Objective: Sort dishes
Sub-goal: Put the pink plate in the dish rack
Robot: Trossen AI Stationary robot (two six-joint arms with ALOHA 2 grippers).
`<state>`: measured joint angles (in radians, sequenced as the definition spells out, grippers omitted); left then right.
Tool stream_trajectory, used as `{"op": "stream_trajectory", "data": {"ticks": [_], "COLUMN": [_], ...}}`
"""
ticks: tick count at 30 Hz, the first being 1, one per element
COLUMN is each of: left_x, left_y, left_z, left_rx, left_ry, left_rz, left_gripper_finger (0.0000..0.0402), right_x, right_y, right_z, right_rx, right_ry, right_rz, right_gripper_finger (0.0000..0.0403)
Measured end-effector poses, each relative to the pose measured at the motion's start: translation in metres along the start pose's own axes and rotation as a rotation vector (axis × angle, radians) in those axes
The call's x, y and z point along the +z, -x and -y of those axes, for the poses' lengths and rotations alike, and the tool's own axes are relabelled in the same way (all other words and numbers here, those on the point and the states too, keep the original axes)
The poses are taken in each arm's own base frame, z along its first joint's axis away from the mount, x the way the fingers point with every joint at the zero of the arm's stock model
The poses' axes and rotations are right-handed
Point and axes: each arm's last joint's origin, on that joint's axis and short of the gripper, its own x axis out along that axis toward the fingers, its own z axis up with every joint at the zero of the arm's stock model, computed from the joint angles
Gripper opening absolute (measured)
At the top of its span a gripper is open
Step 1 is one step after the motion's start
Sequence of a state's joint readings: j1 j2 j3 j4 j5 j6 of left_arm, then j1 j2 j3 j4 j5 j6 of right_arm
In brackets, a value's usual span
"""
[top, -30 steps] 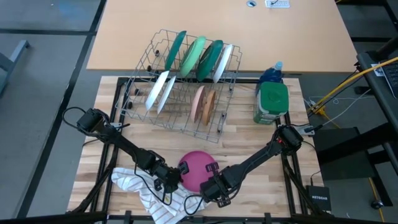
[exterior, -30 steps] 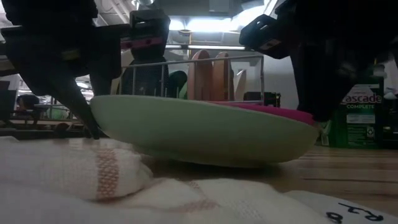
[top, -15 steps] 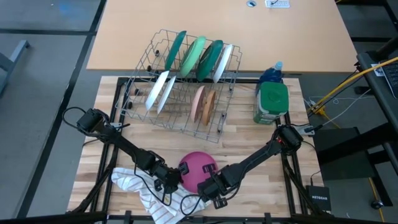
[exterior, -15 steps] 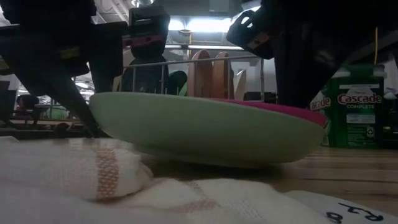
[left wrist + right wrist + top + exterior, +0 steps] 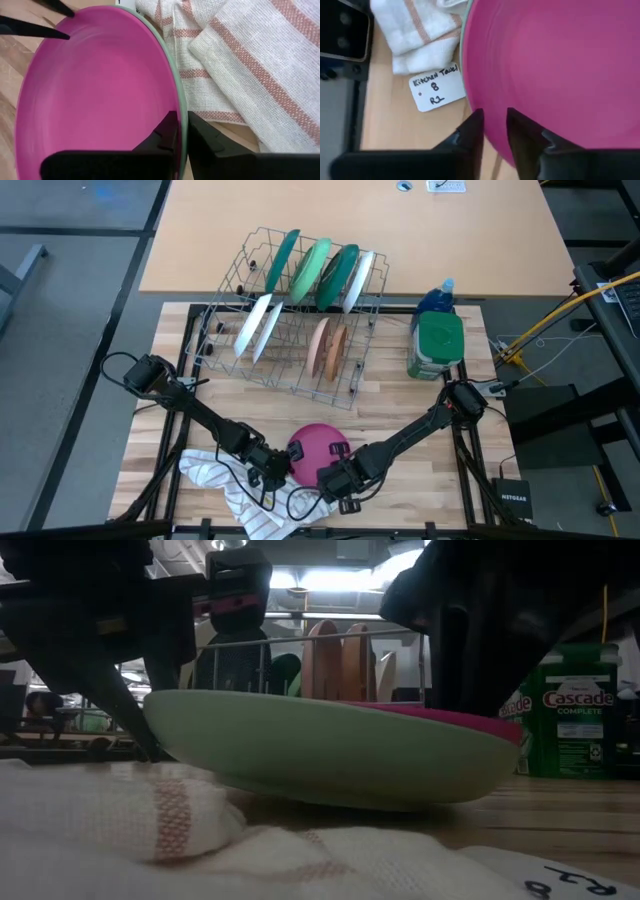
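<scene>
A shallow bowl (image 5: 322,448), pink inside and light green outside, sits near the table's front edge beside the white striped cloth (image 5: 238,485). It also shows in the low view (image 5: 330,750). My left gripper (image 5: 287,464) is shut on the bowl's left rim. My right gripper (image 5: 337,480) is open at the bowl's near rim; in the right wrist view (image 5: 494,131) one finger stands outside the rim and one over the pink inside. Other plates and bowls stand on edge in the wire rack (image 5: 300,310). My left gripper pinches the bowl's rim (image 5: 183,107) on the side next to the cloth, one finger (image 5: 167,132) inside the bowl and one (image 5: 202,140) outside. It comes slanting down from the table's left. The bowl sits slightly tilted, its held rim (image 5: 155,705) highest, its underside low on the table.
The cloth lies bunched left of and in front of the bowl, with a paper label (image 5: 436,92) beside it. A green-lidded container (image 5: 437,345) and a blue bottle (image 5: 436,297) stand at the right. The rack fills the far middle.
My right gripper has moved only slightly at the bowl's near rim, where its fingers straddle the rim. The bowl and my left gripper have kept still.
</scene>
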<state>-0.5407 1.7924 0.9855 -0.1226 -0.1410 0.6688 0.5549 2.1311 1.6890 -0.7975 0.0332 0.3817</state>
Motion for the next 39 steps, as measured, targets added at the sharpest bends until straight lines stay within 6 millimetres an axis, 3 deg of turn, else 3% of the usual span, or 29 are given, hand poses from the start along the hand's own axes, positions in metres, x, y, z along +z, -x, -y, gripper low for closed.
{"op": "stream_trajectory", "data": {"ticks": [9, 23, 28, 39], "left_x": [0.000, 0.000, 0.000, -0.001], "left_y": [0.000, 0.000, 0.000, 0.000], "left_z": [0.000, 0.000, 0.000, 0.000], "left_rx": [0.002, 0.001, 0.001, 0.002], "left_ry": [-0.019, -0.019, -0.020, -0.056], "left_rz": [0.000, -0.001, -0.001, -0.005], "left_gripper_finger": [0.0023, 0.0016, 0.0012, 0.0019], "right_x": [-0.003, -0.014, -0.015, -0.013], "right_y": [0.000, -0.012, -0.013, -0.011], "right_z": [-0.003, 0.004, 0.004, 0.002], "right_rx": [0.109, 0.001, -0.001, 0.013], "right_ry": [-0.033, 0.110, 0.109, 0.136], "right_rz": [-0.062, -0.075, -0.079, -0.063], "right_gripper_finger": [0.0166, 0.0172, 0.0142, 0.0020]}}
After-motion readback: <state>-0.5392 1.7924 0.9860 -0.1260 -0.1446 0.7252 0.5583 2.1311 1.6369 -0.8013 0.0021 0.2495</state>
